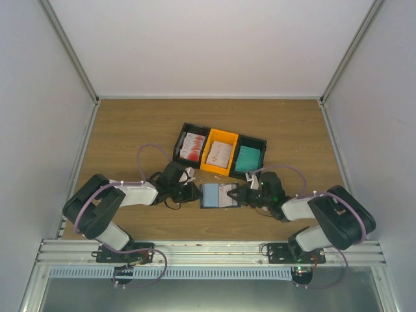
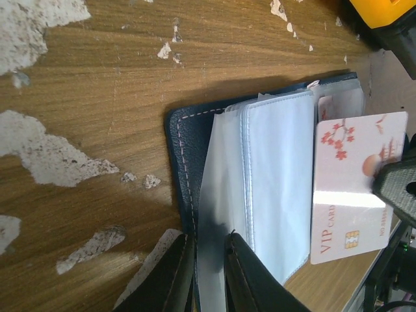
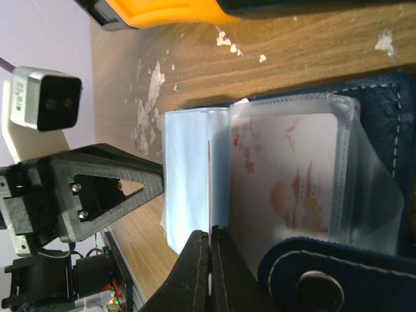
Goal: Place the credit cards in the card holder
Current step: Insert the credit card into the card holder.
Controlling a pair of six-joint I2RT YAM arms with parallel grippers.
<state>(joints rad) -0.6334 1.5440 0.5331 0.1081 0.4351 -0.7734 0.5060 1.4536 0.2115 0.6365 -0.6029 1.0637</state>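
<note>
The navy card holder point(image 1: 214, 195) lies open on the table between both grippers, its clear sleeves point(image 2: 276, 188) fanned out. My left gripper point(image 2: 209, 237) straddles the cover's stitched edge point(image 2: 185, 149) and one lifted sleeve, its jaws a narrow gap apart. My right gripper point(image 3: 209, 233) is shut on a white credit card point(image 2: 354, 188) with red blossom print, held flat over the holder's right half. In the right wrist view that card shows only edge-on. Another blossom card point(image 3: 286, 175) sits inside a sleeve. More credit cards fill the bins.
Three bins stand in a row behind the holder: black with white and red cards point(image 1: 192, 146), orange with white and pink cards point(image 1: 220, 153), black with teal cards point(image 1: 250, 158). White flecks point(image 2: 39, 156) mark the wood. Enclosure walls rise on three sides.
</note>
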